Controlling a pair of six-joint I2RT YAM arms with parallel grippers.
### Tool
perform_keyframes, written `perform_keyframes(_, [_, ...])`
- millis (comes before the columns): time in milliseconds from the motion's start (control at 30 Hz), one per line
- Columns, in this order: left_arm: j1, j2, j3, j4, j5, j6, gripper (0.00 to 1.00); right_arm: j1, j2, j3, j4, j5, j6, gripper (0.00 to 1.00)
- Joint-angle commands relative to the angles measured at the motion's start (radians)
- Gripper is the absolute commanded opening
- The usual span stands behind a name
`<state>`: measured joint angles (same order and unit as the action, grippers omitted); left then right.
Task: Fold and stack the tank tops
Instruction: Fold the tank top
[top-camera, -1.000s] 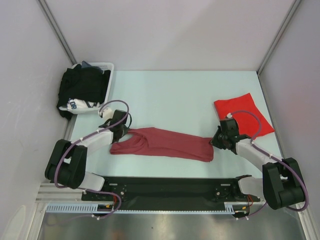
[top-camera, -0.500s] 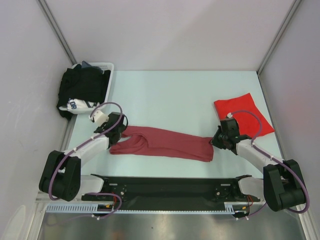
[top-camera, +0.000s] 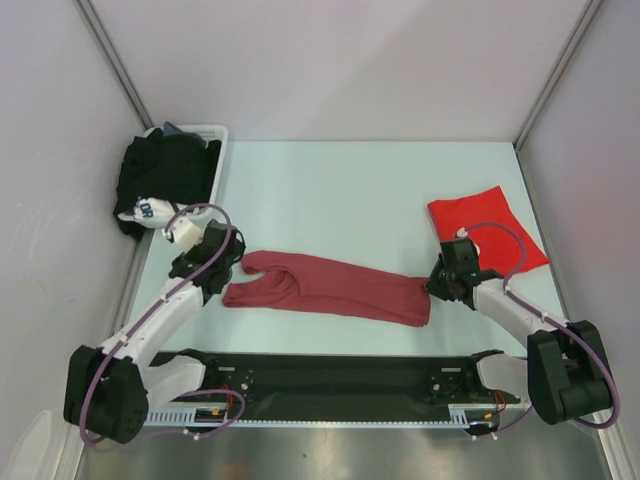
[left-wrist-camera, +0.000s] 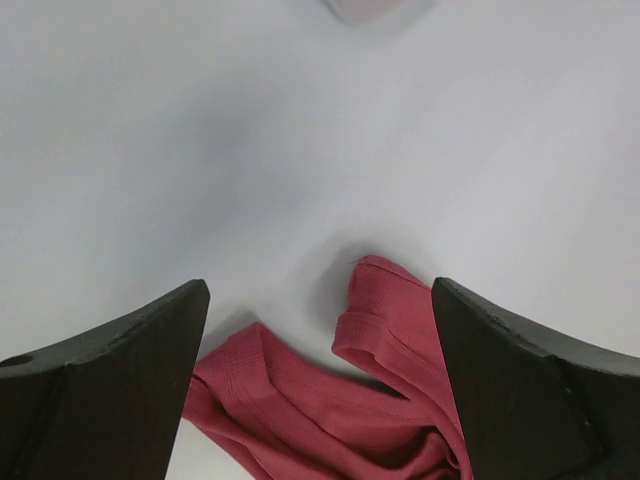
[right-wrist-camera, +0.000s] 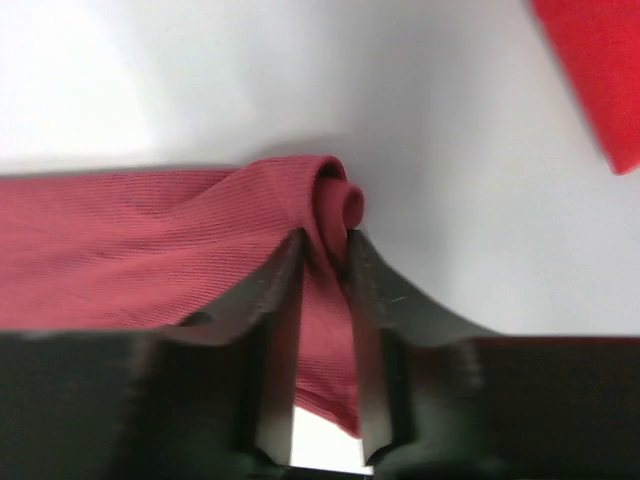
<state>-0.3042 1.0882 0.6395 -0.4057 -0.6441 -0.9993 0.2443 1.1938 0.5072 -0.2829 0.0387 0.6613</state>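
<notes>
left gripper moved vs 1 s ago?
Yes. The left gripper has backed left toward the left edge of the table, nearer the basket side. It is now open, off the strap end of the maroon tank top.

The left hand (left-wrist-camera: 320, 295) hangs over the pale desk (left-wrist-camera: 250, 130) with its two dark fingers (left-wrist-camera: 110, 390) spread wide apart and nothing between them but air. Below the gap lies the strap end of a dusty-red ribbed tank top (left-wrist-camera: 330, 400), its two straps fanned apart on the desk. Neither finger touches the cloth.
</notes>
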Motion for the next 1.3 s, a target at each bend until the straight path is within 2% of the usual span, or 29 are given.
perform_keyframes(0, [0.007,-0.079,0.049,-0.14,0.036,0.05,0.99,-0.005,-0.051,0.031,-0.041,0.07,0.001,0.32])
perform_keyframes(100, [0.007,-0.132,-0.001,-0.176,0.129,0.035,1.0,-0.008,-0.077,0.037,-0.047,0.087,-0.012,0.53])
perform_keyframes(200, [0.007,-0.198,-0.078,-0.177,0.196,0.013,1.0,-0.007,-0.082,0.063,-0.056,0.104,-0.051,0.61])
perform_keyframes(300, [0.007,-0.264,-0.142,-0.165,0.279,0.001,1.0,-0.007,-0.066,0.102,-0.052,0.101,-0.107,0.63])
perform_keyframes(367, [0.007,-0.303,-0.185,-0.171,0.317,-0.043,0.94,-0.007,-0.045,0.126,-0.053,0.096,-0.126,0.63])
perform_keyframes(567, [0.005,-0.344,-0.294,-0.112,0.4,-0.171,0.88,0.023,0.084,0.229,-0.015,0.093,-0.164,0.59])
perform_keyframes(667, [0.005,-0.337,-0.337,-0.07,0.42,-0.247,0.89,0.055,0.2,0.307,-0.024,0.087,-0.178,0.58])
perform_keyframes(733, [0.005,-0.326,-0.365,-0.044,0.438,-0.284,0.98,0.079,0.251,0.349,-0.042,0.108,-0.174,0.59])
perform_keyframes(1033, [0.005,-0.318,-0.393,0.062,0.344,-0.413,1.0,0.15,0.403,0.433,-0.027,0.099,-0.17,0.62])
perform_keyframes(1167, [0.005,-0.24,-0.359,0.12,0.308,-0.432,1.0,0.158,0.458,0.459,-0.048,0.096,-0.184,0.62])
perform_keyframes(1267, [0.005,-0.105,-0.31,0.136,0.267,-0.452,1.0,0.164,0.471,0.461,-0.061,0.096,-0.192,0.62])
